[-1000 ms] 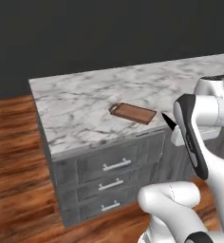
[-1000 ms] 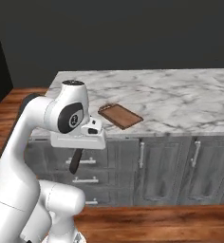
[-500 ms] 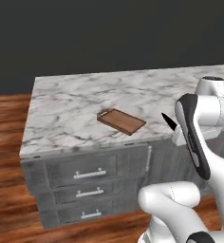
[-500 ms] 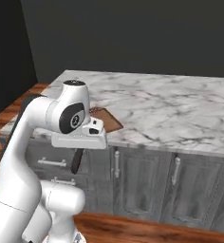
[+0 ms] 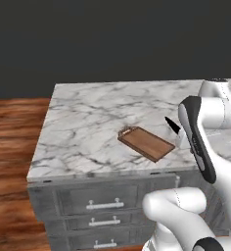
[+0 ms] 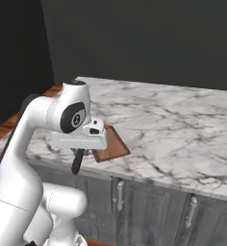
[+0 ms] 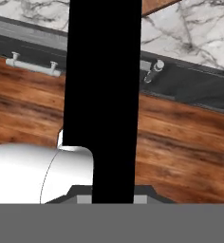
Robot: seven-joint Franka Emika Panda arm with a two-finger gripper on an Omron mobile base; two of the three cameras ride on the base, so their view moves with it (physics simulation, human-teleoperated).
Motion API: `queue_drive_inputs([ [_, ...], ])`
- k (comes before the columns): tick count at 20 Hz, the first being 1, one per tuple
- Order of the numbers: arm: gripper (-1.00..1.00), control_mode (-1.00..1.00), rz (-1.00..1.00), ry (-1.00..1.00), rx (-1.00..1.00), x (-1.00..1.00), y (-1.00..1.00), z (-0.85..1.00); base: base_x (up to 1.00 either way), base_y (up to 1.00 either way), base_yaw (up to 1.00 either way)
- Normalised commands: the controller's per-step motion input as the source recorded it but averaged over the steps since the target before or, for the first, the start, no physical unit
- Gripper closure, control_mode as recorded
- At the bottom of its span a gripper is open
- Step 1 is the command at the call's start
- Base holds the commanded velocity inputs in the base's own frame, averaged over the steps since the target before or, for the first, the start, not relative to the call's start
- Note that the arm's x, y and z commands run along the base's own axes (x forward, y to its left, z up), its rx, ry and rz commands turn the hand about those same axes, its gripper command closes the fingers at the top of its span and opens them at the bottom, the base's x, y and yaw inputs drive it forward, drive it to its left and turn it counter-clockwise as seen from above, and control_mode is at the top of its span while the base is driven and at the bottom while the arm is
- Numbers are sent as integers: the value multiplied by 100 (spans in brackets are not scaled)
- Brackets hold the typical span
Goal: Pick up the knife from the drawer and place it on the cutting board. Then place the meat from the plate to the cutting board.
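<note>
We held the knife (image 7: 103,95) clamped in the gripper (image 6: 78,153); at frame centre, the cutting board (image 5: 146,143) lay just left of it, long axis slanting down-right.

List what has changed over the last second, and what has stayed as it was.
The base has driven, so both base views have swung round the cabinet; the things themselves have not shifted. The cutting board lies where it did on the marble counter. The gripper is still shut on the knife and is carried in the same raised pose. The drawers remain closed.
</note>
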Motion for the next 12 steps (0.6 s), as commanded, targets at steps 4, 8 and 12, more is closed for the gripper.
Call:
queue_drive_inputs([
  [4, 100, 100, 0, 0, 0, 0, 0, 0, 41, -38, 23],
  [8, 100, 100, 0, 0, 0, 0, 0, 0, 25, -47, 28],
  [12, 100, 100, 0, 0, 0, 0, 0, 0, 46, -49, 38],
])
